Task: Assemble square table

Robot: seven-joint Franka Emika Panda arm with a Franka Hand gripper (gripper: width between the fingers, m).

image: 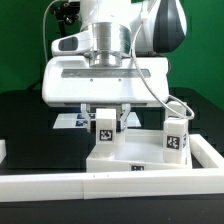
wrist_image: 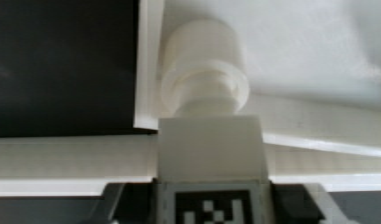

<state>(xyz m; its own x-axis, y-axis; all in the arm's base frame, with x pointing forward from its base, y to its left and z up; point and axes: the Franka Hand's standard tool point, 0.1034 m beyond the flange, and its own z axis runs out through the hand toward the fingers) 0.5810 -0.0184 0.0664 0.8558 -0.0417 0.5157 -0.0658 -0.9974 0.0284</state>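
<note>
The large flat white plastic square tabletop [image: 135, 155] lies on the black bench, a small tag on its near edge. One short chunky white leg [image: 176, 134] stands upright at its corner on the exterior view's right, tag facing out. Another tagged white leg [image: 104, 124] is upright over the top, its rounded end [wrist_image: 208, 70] pointing down at the white surface.

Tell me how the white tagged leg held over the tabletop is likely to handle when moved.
The chunky white plastic leg looks rigid, so it probably won't flex between the end effector fingers. Its smooth surface may be slippery. The wrist view shows a rounded end, so it might roll if laid on the flat white square tabletop.
</note>
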